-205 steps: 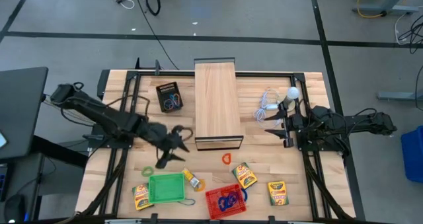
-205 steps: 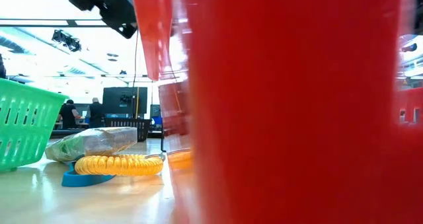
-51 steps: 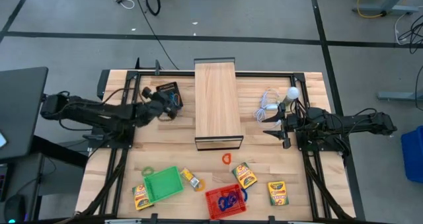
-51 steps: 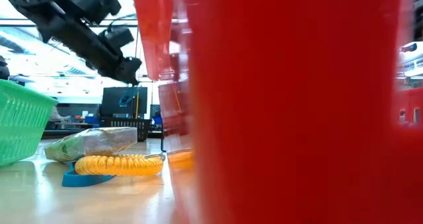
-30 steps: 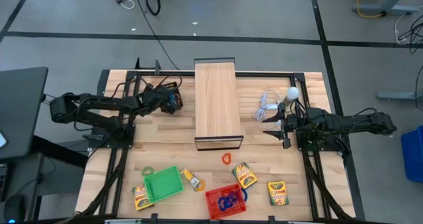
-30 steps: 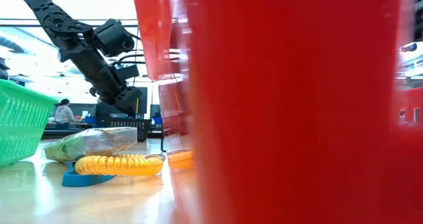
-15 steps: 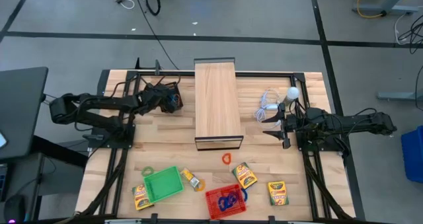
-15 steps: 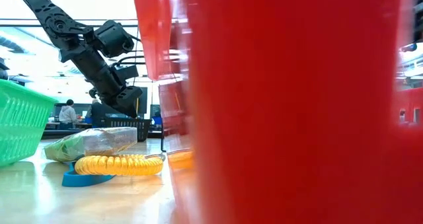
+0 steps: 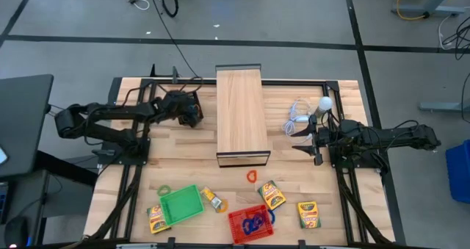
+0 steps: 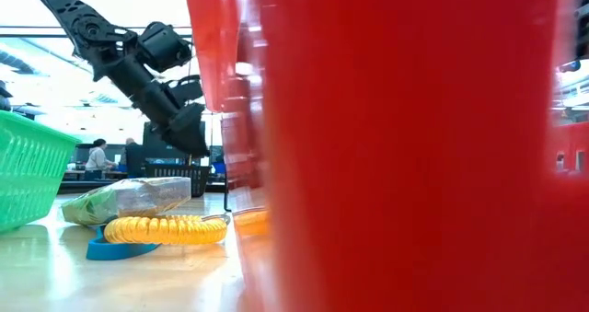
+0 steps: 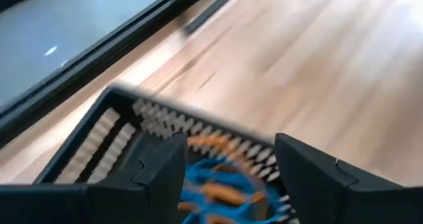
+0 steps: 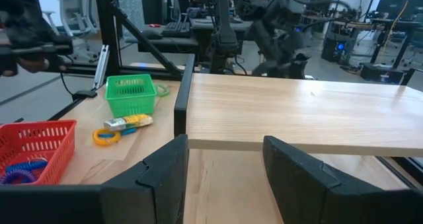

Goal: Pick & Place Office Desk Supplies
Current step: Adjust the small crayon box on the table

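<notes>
My left gripper (image 9: 192, 114) (image 11: 228, 151) hangs open over a black basket (image 9: 186, 104) (image 11: 99, 145) at the table's far left. Blue and orange loops (image 11: 218, 191) lie inside the basket, below the fingers. My right gripper (image 9: 297, 137) (image 12: 225, 148) waits open and empty on the right. Near the front edge, crayon boxes (image 9: 272, 195) (image 9: 308, 214) (image 9: 156, 218) lie flat. An orange loop (image 9: 252, 176), a green loop (image 9: 163, 189) and a yellow piece (image 9: 213, 199) lie there too. A red basket (image 9: 236, 231) holds blue loops (image 9: 255, 222).
A long pale wooden box (image 9: 241, 115) stands between the arms. A white bulb with a coiled cable (image 9: 323, 104) lies at the far right. A green basket (image 9: 182, 205) sits front left. The red basket's wall (image 10: 414, 146) fills most of the low view.
My left gripper has come down and turned, moving far across from near the front of the wooden box to over the black basket. My right arm has kept still.
</notes>
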